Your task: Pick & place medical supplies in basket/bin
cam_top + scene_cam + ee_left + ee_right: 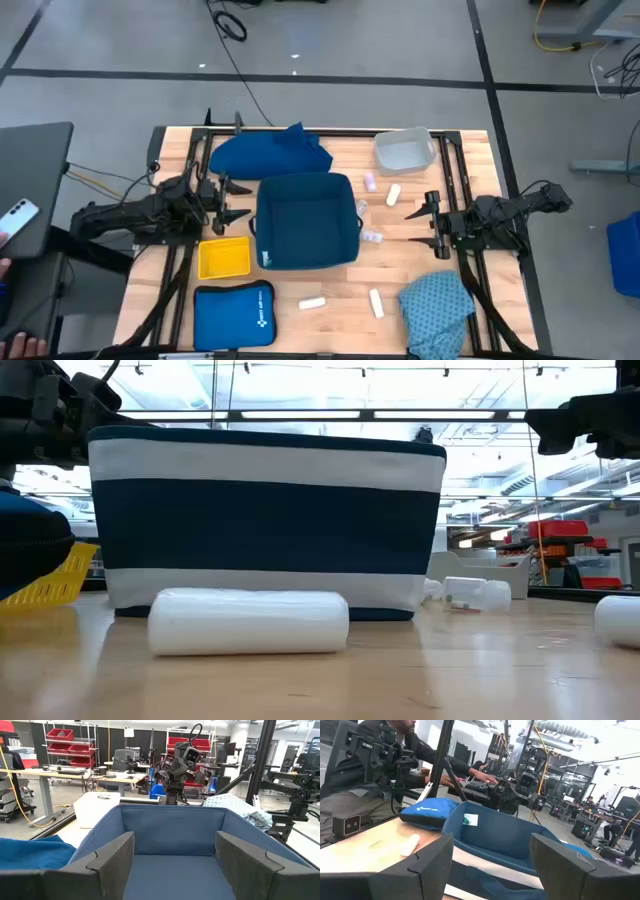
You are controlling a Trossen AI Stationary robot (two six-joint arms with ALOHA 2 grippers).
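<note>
- Wooden tabletop (pixel 330 290), seen from above: we find the navy basket (pixel 306 220) at its middle, with one arm stationed on either side of it.
- Left gripper (pixel 232 201): it hovers just beside the basket's wall with its fingers (pixel 112 865) apart and nothing between them. We judge this a ready pose facing the basket's open mouth.
- Right gripper (pixel 427 226): it hangs on the opposite side, its fingers (pixel 427 865) likewise apart and empty, aimed toward the basket across a gap of bare wood.
- Supplies, all outside the basket: one white roll (pixel 393 194) and small vials (pixel 369 182) lie between the right gripper and the basket. Two more rolls (pixel 311 302) rest on the near part of the table, well apart from either gripper.
- Cloths: the dark-blue cloth (pixel 268 153) lies just beyond the left gripper, touching the basket's far edge. The teal cloth (pixel 437 305) sits bunched near the right arm's base.
- Bystanders: a yellow tray (pixel 224 257) and a blue pouch (pixel 233 316) lie near the left arm, and a clear tub (pixel 405 149) stands beyond the right gripper.
- Obstruction, as we judge it: the basket's tall wall shields the far rolls from the left gripper, so any carry must clear its rim.
</note>
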